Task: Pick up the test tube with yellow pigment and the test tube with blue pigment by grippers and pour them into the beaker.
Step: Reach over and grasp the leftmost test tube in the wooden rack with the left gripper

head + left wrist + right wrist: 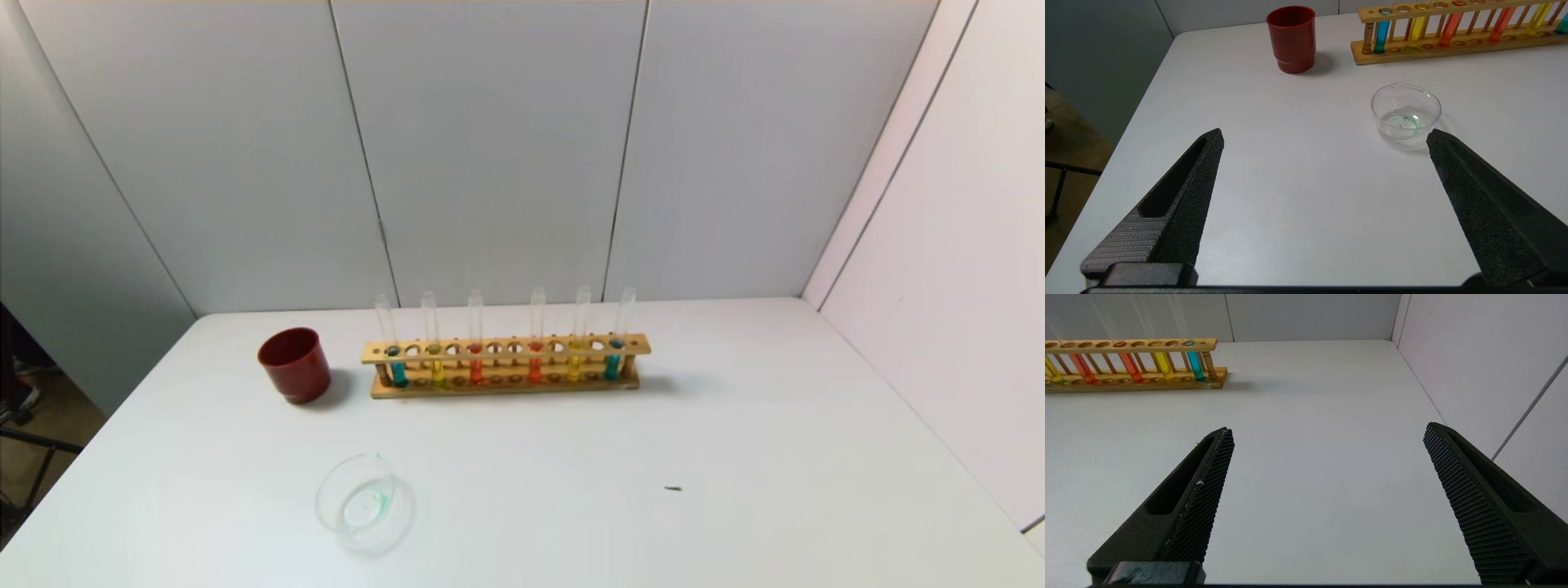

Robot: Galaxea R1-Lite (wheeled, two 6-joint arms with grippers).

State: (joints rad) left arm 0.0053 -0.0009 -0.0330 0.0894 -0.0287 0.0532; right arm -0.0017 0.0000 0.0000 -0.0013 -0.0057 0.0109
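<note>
Room: grey wall panels stood behind a white table [735, 425].
Head view: showed the whole rack [506, 366] and all six tubes, but neither arm.
Left gripper [1325, 136]: fingers spread wide, holding nothing, well above the table; seen only in its own wrist view.
Right gripper [1329, 430]: likewise spread wide and empty, over bare table, seen only in its own view.
Beaker [1406, 113]: just ahead of the left gripper, clear, with a faint green ring at its bottom.
Red cup [1291, 38]: farther ahead, beside the rack.
Yellow tube [1416, 32]: upright in the rack, far ahead of the left gripper.
Blue tube [1195, 364]: upright at the rack's end, well ahead of the right gripper.
</note>
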